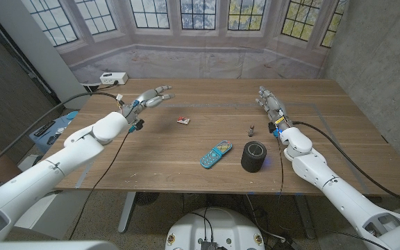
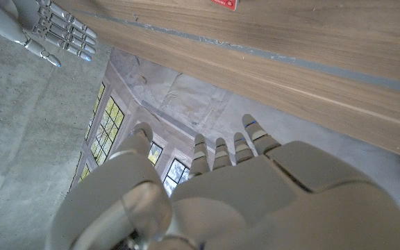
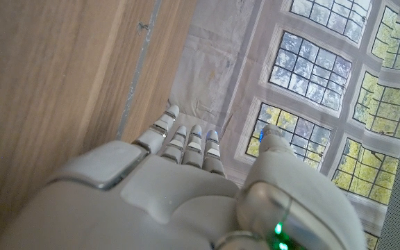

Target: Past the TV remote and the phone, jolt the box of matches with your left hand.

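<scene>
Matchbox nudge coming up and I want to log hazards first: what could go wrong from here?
The left hand hovers open, apart from the small matchbox; being so light, a hard jolt could send it skidding far across the table. A sweep that runs long might also carry on toward the phone and the black cylinder. The right hand waits open near a small dark figure, which could tip if that arm shifts.
</scene>
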`<action>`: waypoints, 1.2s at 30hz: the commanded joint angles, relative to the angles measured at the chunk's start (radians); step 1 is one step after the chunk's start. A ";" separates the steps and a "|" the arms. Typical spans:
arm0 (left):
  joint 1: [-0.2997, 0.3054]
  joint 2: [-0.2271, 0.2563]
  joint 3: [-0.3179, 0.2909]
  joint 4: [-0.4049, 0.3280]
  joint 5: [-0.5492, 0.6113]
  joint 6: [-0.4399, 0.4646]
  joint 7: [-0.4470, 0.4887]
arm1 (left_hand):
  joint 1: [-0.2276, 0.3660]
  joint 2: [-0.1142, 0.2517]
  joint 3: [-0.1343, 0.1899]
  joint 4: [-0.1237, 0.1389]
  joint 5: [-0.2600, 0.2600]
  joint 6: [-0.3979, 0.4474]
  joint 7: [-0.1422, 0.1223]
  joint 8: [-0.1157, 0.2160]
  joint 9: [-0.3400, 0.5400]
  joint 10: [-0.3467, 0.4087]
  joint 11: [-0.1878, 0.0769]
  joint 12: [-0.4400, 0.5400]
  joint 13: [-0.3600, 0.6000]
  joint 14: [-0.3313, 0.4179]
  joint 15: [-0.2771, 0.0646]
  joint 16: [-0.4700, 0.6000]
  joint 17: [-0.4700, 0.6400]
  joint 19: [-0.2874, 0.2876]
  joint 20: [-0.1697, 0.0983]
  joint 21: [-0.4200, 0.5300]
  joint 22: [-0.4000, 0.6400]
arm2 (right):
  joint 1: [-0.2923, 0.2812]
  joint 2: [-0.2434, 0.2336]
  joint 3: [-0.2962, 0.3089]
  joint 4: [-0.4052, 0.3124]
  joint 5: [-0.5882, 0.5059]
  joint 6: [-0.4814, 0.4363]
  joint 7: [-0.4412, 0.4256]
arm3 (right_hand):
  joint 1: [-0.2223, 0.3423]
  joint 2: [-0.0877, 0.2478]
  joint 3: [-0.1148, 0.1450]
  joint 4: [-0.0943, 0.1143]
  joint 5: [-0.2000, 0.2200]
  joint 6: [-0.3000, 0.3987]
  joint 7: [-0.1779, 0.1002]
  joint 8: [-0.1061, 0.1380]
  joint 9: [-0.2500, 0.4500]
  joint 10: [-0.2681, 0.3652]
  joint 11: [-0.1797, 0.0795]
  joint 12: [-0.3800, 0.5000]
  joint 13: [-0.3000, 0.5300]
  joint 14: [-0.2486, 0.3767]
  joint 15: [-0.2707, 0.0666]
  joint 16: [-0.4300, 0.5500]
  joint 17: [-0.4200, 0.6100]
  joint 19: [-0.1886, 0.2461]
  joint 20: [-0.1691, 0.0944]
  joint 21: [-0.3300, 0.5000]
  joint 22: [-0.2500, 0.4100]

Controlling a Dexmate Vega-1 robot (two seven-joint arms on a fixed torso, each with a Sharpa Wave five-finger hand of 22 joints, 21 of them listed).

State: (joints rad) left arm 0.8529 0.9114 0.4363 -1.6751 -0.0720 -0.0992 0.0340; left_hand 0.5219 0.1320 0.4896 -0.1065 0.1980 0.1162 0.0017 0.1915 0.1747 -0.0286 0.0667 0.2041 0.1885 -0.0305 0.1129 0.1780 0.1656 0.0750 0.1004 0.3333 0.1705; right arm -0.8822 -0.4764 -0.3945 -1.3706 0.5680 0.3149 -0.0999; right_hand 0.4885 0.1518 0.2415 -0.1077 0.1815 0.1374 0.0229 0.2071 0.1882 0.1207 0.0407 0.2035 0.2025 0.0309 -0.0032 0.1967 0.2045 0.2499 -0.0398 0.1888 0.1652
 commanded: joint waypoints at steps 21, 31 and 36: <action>-0.225 0.077 0.123 -0.048 0.323 0.080 -0.260 | 0.086 -0.016 0.026 -0.072 0.029 0.036 0.036 0.009 0.008 -0.056 -0.011 -0.007 0.004 -0.028 -0.010 0.001 0.006 0.026 -0.009 -0.031 0.001 | -0.049 -0.055 0.027 -0.084 -0.023 -0.031 -0.048 | 0.027 -0.005 0.008 -0.020 0.005 0.015 0.014 0.004 0.005 -0.002 0.021 0.003 0.003 0.002 0.021 0.008 -0.002 0.012 -0.004 0.004 0.003; -0.270 0.094 0.141 -0.068 0.379 0.088 -0.364 | 0.153 -0.024 0.051 -0.086 0.047 0.058 0.050 0.016 0.010 -0.069 -0.010 -0.006 0.005 -0.023 -0.014 0.004 0.007 0.046 -0.009 -0.042 0.001 | -0.061 -0.079 0.030 -0.129 -0.041 -0.060 -0.069 | 0.052 -0.018 0.016 -0.042 0.003 0.011 0.021 0.001 0.004 -0.006 0.022 0.001 0.003 0.001 0.025 0.006 -0.005 0.014 0.001 0.003 0.003; -0.301 0.086 0.163 -0.068 0.418 0.101 -0.419 | 0.187 -0.042 0.057 -0.087 0.049 0.095 0.049 0.028 0.011 -0.068 -0.011 -0.002 0.005 -0.022 -0.014 0.003 0.007 0.050 -0.010 -0.051 0.002 | -0.067 -0.081 0.031 -0.136 -0.044 -0.061 -0.074 | 0.065 -0.023 0.019 -0.051 0.003 0.012 0.022 0.001 0.004 -0.006 0.023 0.001 0.003 0.000 0.025 0.005 -0.006 0.014 0.002 0.003 0.002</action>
State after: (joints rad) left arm 0.6095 0.9937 0.5671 -1.7327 0.2698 -0.0157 -0.2721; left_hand 0.6931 0.0920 0.5375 -0.1938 0.2407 0.1948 0.0516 0.2110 0.1842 -0.0916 0.0590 0.1964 0.1885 -0.0591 0.0980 0.1781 0.1701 0.1162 0.0945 0.2850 0.1703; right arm -0.9361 -0.5423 -0.3676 -1.4762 0.5356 0.2678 -0.1585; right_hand 0.5399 0.1320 0.2553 -0.1519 0.1808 0.1482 0.0378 0.2071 0.1881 0.1152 0.0605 0.2035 0.2024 0.0272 0.0185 0.2044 0.1960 0.2582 -0.0342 0.1888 0.1651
